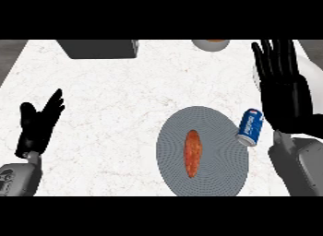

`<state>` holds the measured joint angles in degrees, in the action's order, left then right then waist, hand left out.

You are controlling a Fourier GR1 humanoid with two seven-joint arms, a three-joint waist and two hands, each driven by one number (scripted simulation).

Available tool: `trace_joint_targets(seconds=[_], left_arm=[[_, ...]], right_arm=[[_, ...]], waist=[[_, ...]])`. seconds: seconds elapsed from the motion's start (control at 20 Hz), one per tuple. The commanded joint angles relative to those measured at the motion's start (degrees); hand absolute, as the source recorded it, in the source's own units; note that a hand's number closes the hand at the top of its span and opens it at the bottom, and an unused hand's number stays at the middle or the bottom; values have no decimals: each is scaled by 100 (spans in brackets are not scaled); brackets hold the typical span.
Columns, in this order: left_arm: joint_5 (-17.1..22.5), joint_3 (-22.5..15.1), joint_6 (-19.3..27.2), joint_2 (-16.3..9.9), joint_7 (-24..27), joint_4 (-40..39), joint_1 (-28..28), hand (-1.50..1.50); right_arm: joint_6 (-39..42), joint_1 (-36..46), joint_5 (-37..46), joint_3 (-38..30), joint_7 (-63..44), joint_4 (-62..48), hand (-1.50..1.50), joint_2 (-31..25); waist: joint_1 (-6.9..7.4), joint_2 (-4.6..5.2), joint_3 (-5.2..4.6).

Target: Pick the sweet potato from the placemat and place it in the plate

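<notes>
head view, steeply down on counter (123,92)

Blue can (251,127) crowds placemat (218,175) (right edge); left open.

- Sweet potato (192,152) lies lengthwise on the round grey placemat (222,175) near the worktop's (123,92) front edge.
- Blue can (250,127) beside the mat's right rim.
- Right hand (284,87) open above it; left hand (40,123) open at the left edge.
</notes>
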<state>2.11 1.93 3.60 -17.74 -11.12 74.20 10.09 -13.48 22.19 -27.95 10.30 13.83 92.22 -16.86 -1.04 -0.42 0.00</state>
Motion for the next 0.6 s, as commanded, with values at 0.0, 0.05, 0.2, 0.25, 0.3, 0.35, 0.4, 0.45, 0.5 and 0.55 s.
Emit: trace_joint_targets(seconds=[0.0,0.05,0.2,0.25,0.3,0.35,0.4,0.45,0.5,0.55], left_arm=[[-16,5,-85,75,166,177,-98,0],[105,47,-70,29,-89,389,69,0],[109,-6,-78,152,337,467,106,0],[143,22,-57,123,232,635,328,0],[130,-18,-71,170,168,363,90,0],[131,-18,-96,147,175,373,89,0],[251,-92,-101,404,321,532,-11,0],[362,11,-247,268,310,561,-79,0],[214,-46,-85,396,384,342,140,0],[349,16,-187,274,130,709,11,0]], right_arm=[[646,82,-2,-84,177,-713,150,42],[1176,-290,-188,132,133,-604,150,-223],[2274,-238,-345,564,-28,-1306,150,-469],[2691,-353,-368,739,-86,-1531,150,-610],[1556,146,1750,723,184,-1008,150,-1917],[1474,155,2233,900,293,-1037,150,-2128],[648,-668,1623,534,957,-2020,-150,-749],[926,-909,880,191,1320,-2254,-150,-404],[1233,-985,936,284,1823,-2562,-150,-296],[1687,-1145,873,291,2303,-2829,-150,-322]], waist=[[143,49,1],[149,48,5],[289,102,9],[350,126,20],[152,-60,-196],[173,-57,-161],[223,109,12],[220,107,22],[160,111,16],[208,81,19]])
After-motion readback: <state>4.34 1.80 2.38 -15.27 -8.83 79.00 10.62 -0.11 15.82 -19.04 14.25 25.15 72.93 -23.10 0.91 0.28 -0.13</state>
